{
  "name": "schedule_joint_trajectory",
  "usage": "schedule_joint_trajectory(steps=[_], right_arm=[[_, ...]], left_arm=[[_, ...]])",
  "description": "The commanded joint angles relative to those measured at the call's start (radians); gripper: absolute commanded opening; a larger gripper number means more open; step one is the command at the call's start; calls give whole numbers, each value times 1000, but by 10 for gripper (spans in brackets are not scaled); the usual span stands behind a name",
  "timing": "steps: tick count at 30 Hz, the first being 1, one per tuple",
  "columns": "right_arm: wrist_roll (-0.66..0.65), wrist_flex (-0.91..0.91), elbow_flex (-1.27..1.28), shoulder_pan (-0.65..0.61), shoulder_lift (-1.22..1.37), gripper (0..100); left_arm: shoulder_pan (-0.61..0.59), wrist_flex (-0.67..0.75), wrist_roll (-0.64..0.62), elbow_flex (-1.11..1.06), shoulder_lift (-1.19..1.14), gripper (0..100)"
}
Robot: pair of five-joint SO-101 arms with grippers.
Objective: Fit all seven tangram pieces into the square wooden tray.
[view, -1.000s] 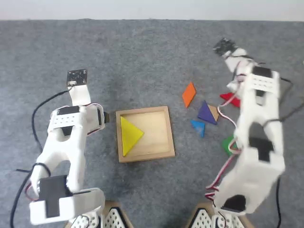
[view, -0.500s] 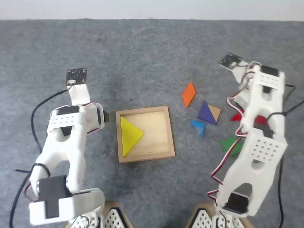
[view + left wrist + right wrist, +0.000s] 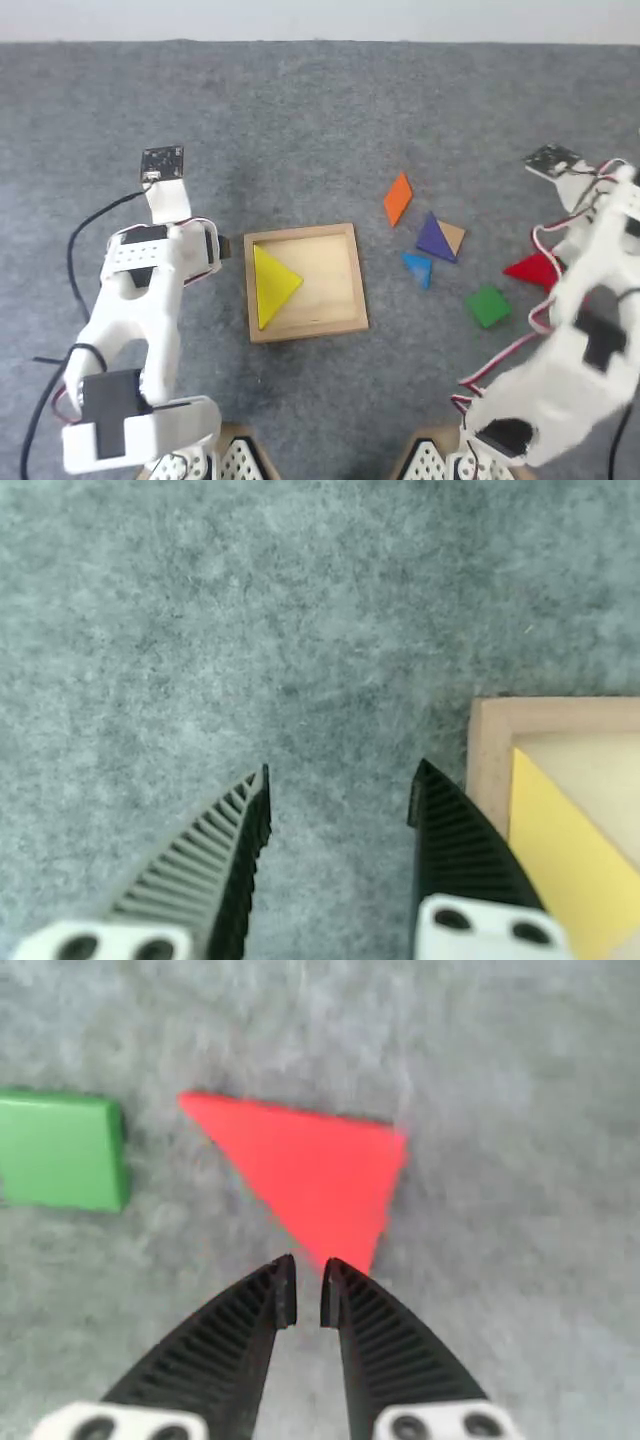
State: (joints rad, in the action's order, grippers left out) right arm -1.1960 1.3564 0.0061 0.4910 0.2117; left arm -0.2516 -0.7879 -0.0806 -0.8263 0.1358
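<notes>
The square wooden tray (image 3: 345, 280) lies mid-table with a yellow triangle (image 3: 272, 283) in its left half. To its right lie an orange parallelogram (image 3: 398, 198), a purple triangle (image 3: 432, 238), a tan triangle (image 3: 453, 238), a blue triangle (image 3: 417, 267), a green square (image 3: 488, 305) and a red triangle (image 3: 533, 269). My left gripper (image 3: 340, 780) is open over the carpet just off the tray's corner (image 3: 490, 740). My right gripper (image 3: 303, 1285) is shut, its tips at one corner of the red triangle (image 3: 320, 1175), with the green square (image 3: 62, 1150) beside it.
Grey carpet covers the table. The left arm (image 3: 140, 300) stands left of the tray, and the right arm (image 3: 590, 310) leans over the right edge, covering part of the red triangle. Open carpet lies beyond the tray and pieces.
The right arm has swung to the right and toward the near side. The red triangle has shifted with it, from beside the purple and tan pieces to beside the green square. The left arm has kept still.
</notes>
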Motion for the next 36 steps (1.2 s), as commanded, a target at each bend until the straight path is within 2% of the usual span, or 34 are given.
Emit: schedule_joint_trajectory(steps=[1,5,8,10,25,32,36], right_arm=[[-110,-133,112,24,-240,90],[-361,-325,313,7,-277,242],[-397,-383,388,-12,-259,351],[-393,-381,393,-28,-232,387],[-393,-552,393,-56,48,391],[-391,-414,393,-58,-15,391],[-301,-338,399,-68,-150,391]], left_arm=[[28,8,12,-2,41,222],[38,8,12,-8,43,222],[37,8,14,-5,43,222],[37,12,14,-5,43,222],[37,8,14,-5,43,222],[34,12,14,-7,43,222],[35,12,14,-7,43,222]])
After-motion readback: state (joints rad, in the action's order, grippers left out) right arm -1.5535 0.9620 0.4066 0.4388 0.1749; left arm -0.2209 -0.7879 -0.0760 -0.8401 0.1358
